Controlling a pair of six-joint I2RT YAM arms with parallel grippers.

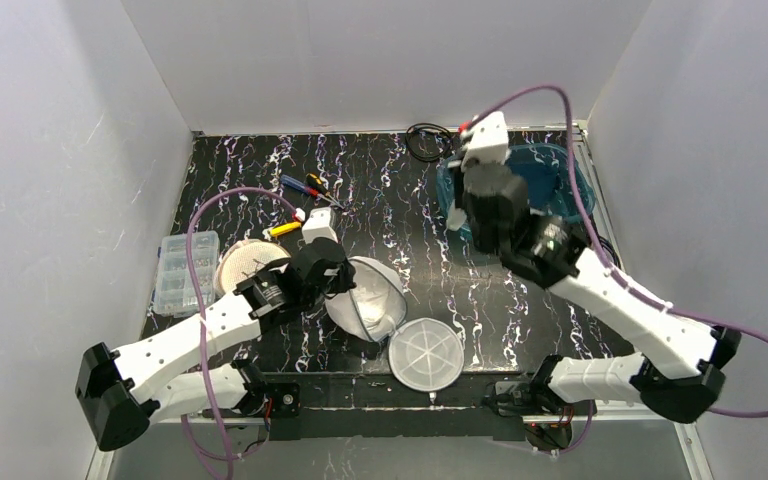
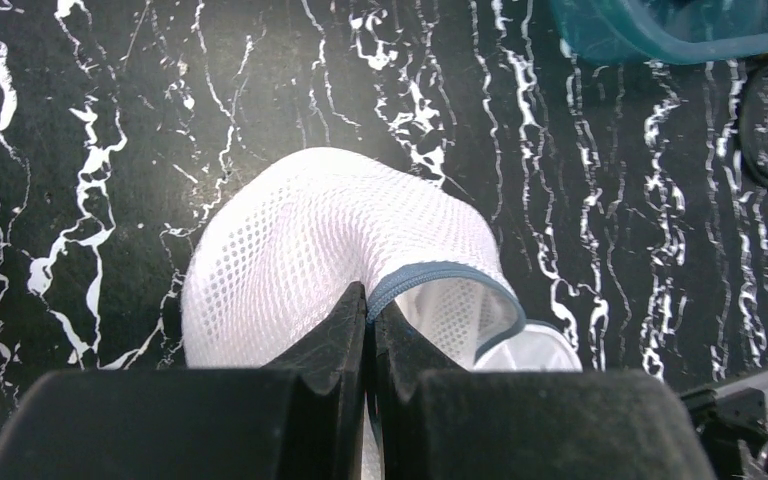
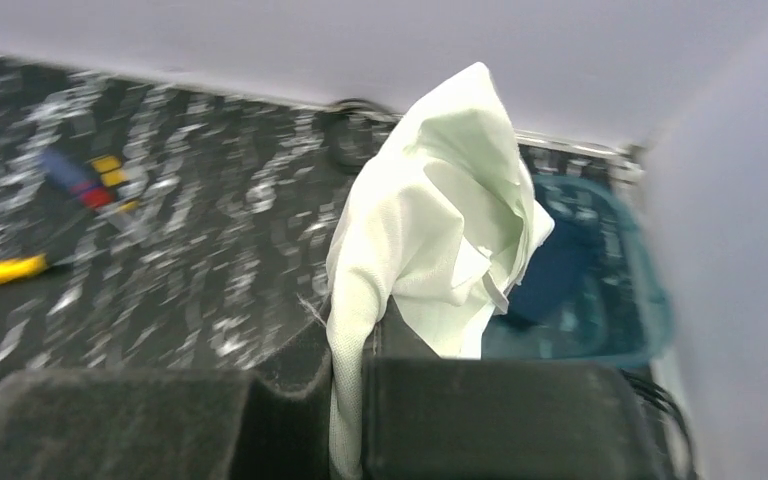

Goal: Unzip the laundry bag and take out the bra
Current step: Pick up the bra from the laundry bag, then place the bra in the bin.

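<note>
The white mesh laundry bag (image 1: 370,295) lies open near the table's front, its round second half (image 1: 426,353) flat beside it. In the left wrist view the bag (image 2: 300,240) shows a grey-blue zipper edge, and my left gripper (image 2: 368,300) is shut on that edge. At the back right, my right gripper (image 3: 360,325) is shut on the bra (image 3: 440,210), a pale greenish-white bundle of fabric held up in front of the teal bin (image 3: 610,300). From above, the right gripper (image 1: 482,150) hangs over the bin's (image 1: 560,180) left part; the bra is partly hidden there.
A dark blue item (image 3: 550,275) lies in the bin. A clear compartment box (image 1: 175,275) and a tan round disc (image 1: 245,262) sit at the left. Small tools (image 1: 305,185) and a yellow one (image 1: 282,229) lie mid-left. A black cable ring (image 1: 422,140) is at the back.
</note>
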